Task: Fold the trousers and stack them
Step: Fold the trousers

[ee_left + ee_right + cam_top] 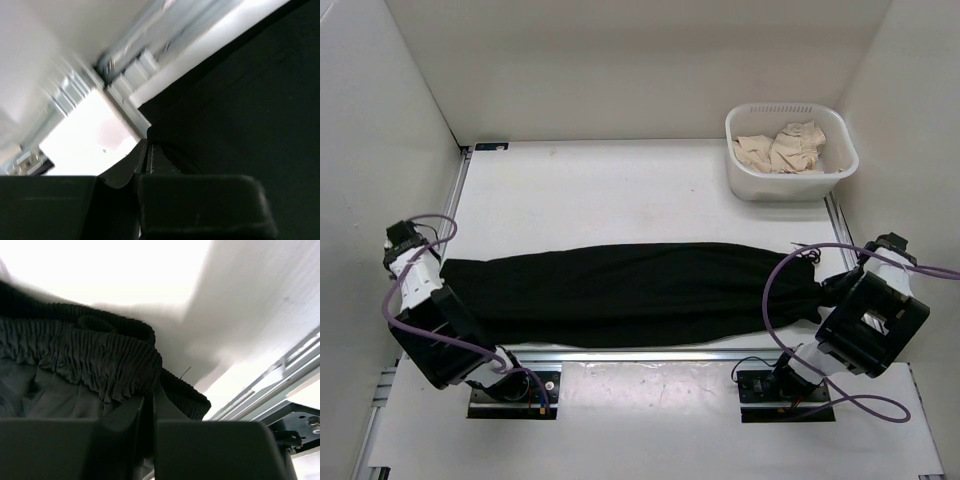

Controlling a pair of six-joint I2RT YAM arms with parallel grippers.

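From above, the trousers (620, 292) lay stretched in one long black band across the near part of the table (620, 185), parallel to the near edge and just beyond the metal rail (650, 354) that ran along it. One end reached almost to the left edge and the other almost to the right edge. The left gripper (448, 285) met the cloth at its left end and the right gripper (817, 300) met it at its narrowed right end. In this view I could not tell how the jaws stood. A white basket (790, 180) sat in the far right corner, well apart from the trousers, with a crumpled beige cloth (782, 148) in it.

In the left wrist view, the left gripper (148, 152) had its fingers drawn together, with the edge of the trousers (240, 100) pinched between the tips. The black fabric filled the right side of the view. Bare white tabletop and a blurred rail showed to the left.

In the right wrist view, the right gripper (149, 407) was clamped on the trousers at the waistband (100, 357). Its fingers were nearly touching, and the gathered elastic bunched just above them. The white tabletop lay beyond, with a rail at the lower right.
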